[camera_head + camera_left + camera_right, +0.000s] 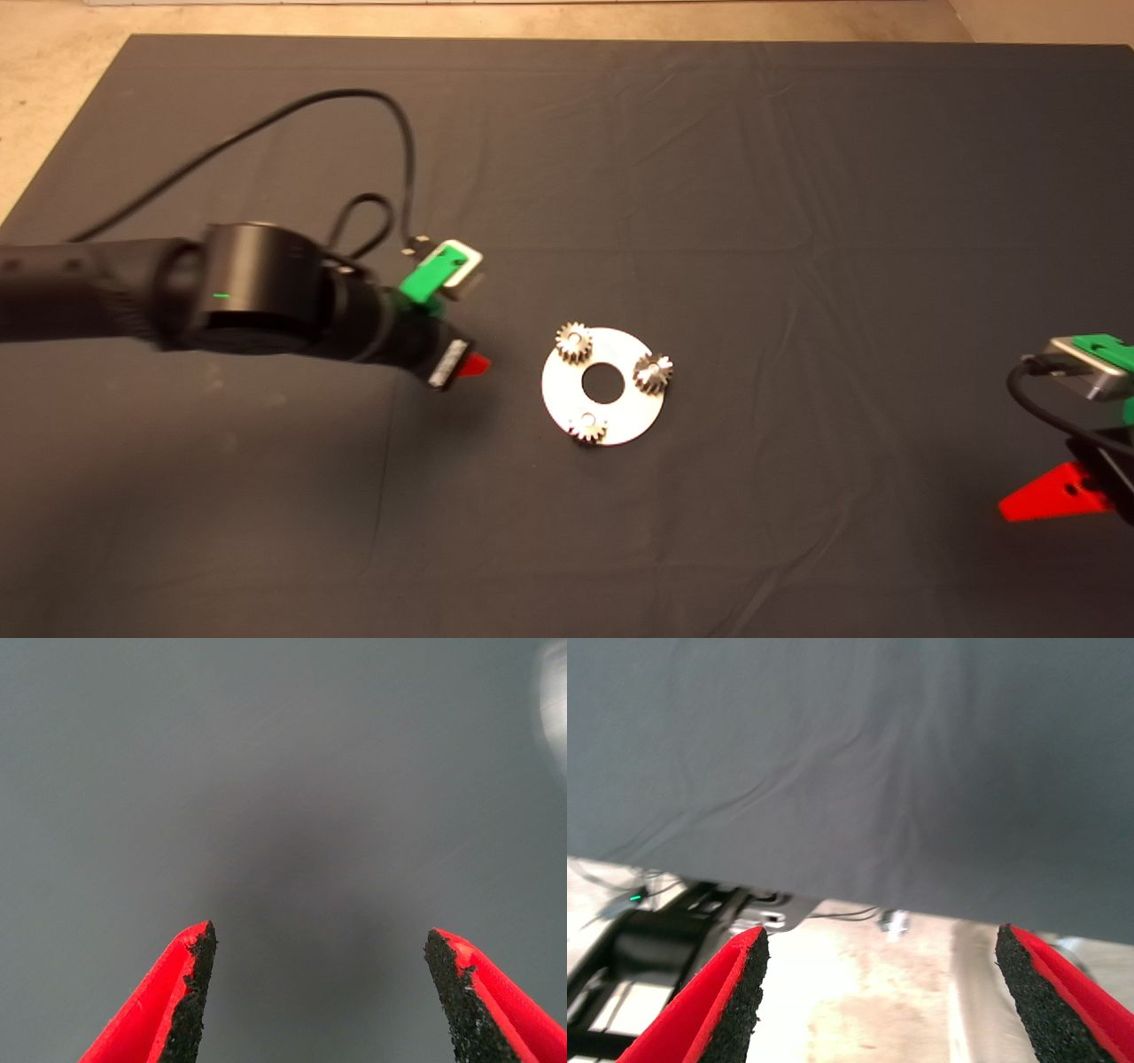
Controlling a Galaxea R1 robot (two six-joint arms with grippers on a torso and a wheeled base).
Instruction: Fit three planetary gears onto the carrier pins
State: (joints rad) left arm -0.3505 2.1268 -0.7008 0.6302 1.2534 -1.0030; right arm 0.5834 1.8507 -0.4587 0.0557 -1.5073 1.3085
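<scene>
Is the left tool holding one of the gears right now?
No, the left tool is open over bare mat, with nothing between its fingers.

Three gears (574, 341) on disc (638, 412) pins; left gripper (462, 365) near.

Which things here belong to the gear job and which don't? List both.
Job:
three gears, each seated on the round plate
left gripper, open beside the plate

Not the job:
dark mat
black cable
right gripper, open, moving slowly at the mat's edge
</scene>
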